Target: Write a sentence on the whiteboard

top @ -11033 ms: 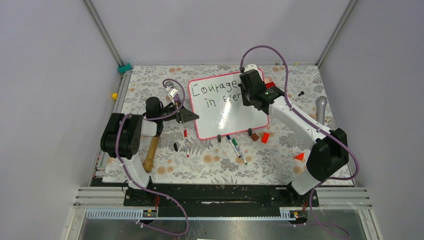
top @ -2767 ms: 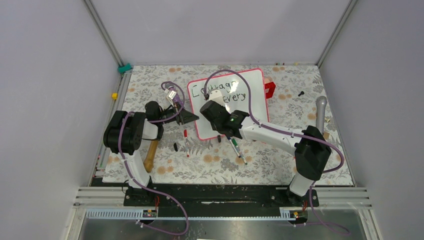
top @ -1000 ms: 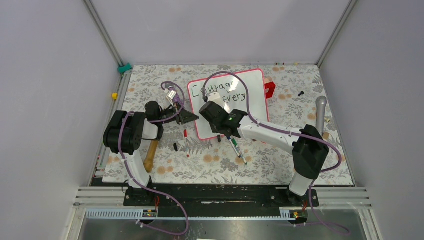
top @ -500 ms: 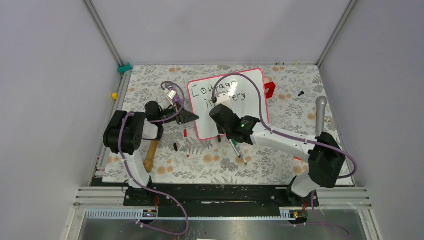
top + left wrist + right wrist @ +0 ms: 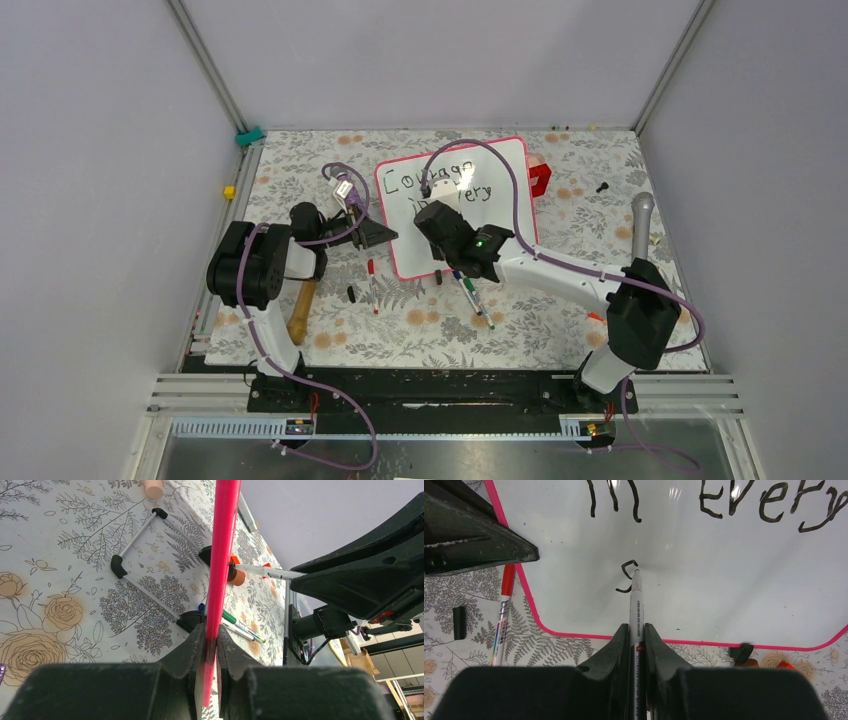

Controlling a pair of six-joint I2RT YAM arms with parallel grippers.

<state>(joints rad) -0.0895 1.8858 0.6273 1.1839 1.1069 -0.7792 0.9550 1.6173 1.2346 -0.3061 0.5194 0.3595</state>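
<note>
The whiteboard (image 5: 505,205), white with a pink frame, lies at the middle back of the table. The sentence reads "Courage" (image 5: 430,178) on top and "in Every" (image 5: 769,500) below. My right gripper (image 5: 440,228) is over the board's lower left, shut on a grey marker (image 5: 636,605). The marker's tip touches the board (image 5: 724,580) at a small fresh "s"-shaped stroke (image 5: 626,575). My left gripper (image 5: 375,232) is shut on the board's left edge. Its jaws pinch the pink frame (image 5: 220,555) in the left wrist view.
A red marker (image 5: 372,285), a black cap (image 5: 351,293) and green and blue markers (image 5: 475,300) lie just in front of the board. A wooden handle (image 5: 300,305) lies at the left, a red block (image 5: 540,178) by the board's right edge, a grey cylinder (image 5: 640,225) at the right.
My right gripper moved from the board's upper right to its lower left, and "ever" became "Every". In the last half second it shifted slightly up and left. The left gripper stayed put.
</note>
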